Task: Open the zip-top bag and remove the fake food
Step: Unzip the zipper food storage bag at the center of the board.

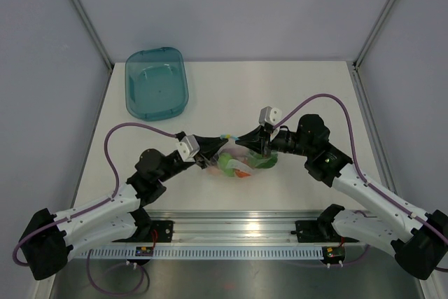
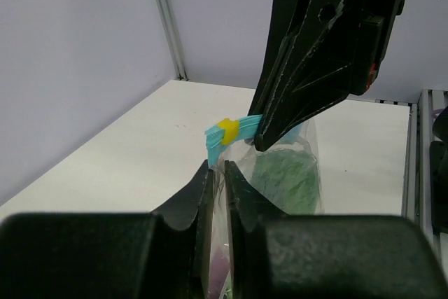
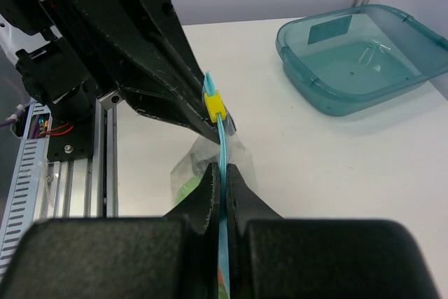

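Observation:
The zip-top bag (image 1: pixel 241 162) hangs between both grippers just above the table's middle. My left gripper (image 2: pixel 218 167) is shut on the clear plastic just below the blue zip strip (image 2: pixel 238 128), near its yellow slider (image 2: pixel 228 129). My right gripper (image 3: pixel 222 168) is shut on the zip strip (image 3: pixel 222 141) itself, a little way along from the slider (image 3: pixel 215 105). The fake food (image 1: pixel 229 164) lies inside the bag: a green piece (image 2: pixel 283 180), an orange one (image 1: pixel 242 171) and a purple one low between my left fingers. In the top view the left gripper (image 1: pixel 213 150) and right gripper (image 1: pixel 264 152) face each other across the bag.
A teal translucent tub (image 1: pixel 156 82) stands at the back left of the white table (image 1: pixel 315 103), also seen as the tub (image 3: pixel 364 57) in the right wrist view. A metal rail (image 1: pixel 238 232) runs along the near edge. Grey walls enclose the table.

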Tool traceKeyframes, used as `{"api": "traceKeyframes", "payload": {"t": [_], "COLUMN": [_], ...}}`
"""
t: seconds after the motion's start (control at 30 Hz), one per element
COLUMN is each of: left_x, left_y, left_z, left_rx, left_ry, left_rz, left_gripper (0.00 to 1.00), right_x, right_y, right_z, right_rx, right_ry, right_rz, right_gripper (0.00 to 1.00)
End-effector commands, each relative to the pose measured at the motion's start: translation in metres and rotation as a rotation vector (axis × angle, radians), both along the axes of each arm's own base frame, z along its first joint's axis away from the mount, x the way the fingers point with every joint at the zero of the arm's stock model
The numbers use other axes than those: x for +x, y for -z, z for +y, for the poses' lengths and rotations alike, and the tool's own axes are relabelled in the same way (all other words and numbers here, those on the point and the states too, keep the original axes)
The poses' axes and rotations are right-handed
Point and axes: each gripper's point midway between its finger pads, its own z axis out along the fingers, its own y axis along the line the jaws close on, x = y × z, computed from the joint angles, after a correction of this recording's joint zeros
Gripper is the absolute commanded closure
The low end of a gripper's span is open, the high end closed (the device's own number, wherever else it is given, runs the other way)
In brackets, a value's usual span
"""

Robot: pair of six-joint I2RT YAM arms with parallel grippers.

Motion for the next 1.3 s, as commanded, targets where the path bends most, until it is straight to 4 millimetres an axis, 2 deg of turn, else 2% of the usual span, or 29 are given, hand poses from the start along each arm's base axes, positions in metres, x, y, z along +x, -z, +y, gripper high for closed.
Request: {"api": "traceKeyframes", "payload": {"t": [0.0, 0.23, 0.4, 0.67, 0.73, 0.8, 1.0, 1.27], "left_x": [-0.006, 0.003, 0.005, 0.004, 0.003, 0.001, -0.001, -0.005], "left_y": [-0.023, -0.02, -0.016, -0.016, -0.018, -0.017, -0.013, -0.012], "left_z": [0.003, 0.003, -0.001, 0.0, 0.001, 0.001, -0.002, -0.01], "left_rx": [-0.056, -0.043, -0.02, -0.024, -0.03, -0.028, -0.015, 0.009], "left_ry": [0.018, -0.02, -0.011, -0.015, -0.013, -0.004, 0.019, 0.064], "left_rz": [-0.074, -0.032, -0.005, 0.001, -0.005, -0.009, -0.003, 0.007], "left_gripper": [1.0, 1.0, 1.0, 1.0, 1.0, 1.0, 1.0, 1.0], "right_x": [-0.006, -0.007, -0.008, -0.008, -0.007, -0.007, -0.004, 0.0], "right_y": [-0.022, -0.022, -0.023, -0.024, -0.024, -0.024, -0.031, -0.034], "right_z": [0.001, 0.001, 0.002, 0.001, 0.002, 0.003, 0.008, 0.015], "right_rx": [0.053, 0.055, 0.057, 0.062, 0.068, 0.073, 0.107, 0.122], "right_ry": [-0.02, -0.026, -0.033, -0.029, -0.024, -0.03, -0.034, -0.052], "right_rz": [-0.059, -0.057, -0.055, -0.06, -0.054, -0.054, -0.051, -0.046], "right_gripper": [1.0, 1.0, 0.93, 0.71, 0.61, 0.57, 0.52, 0.54]}}
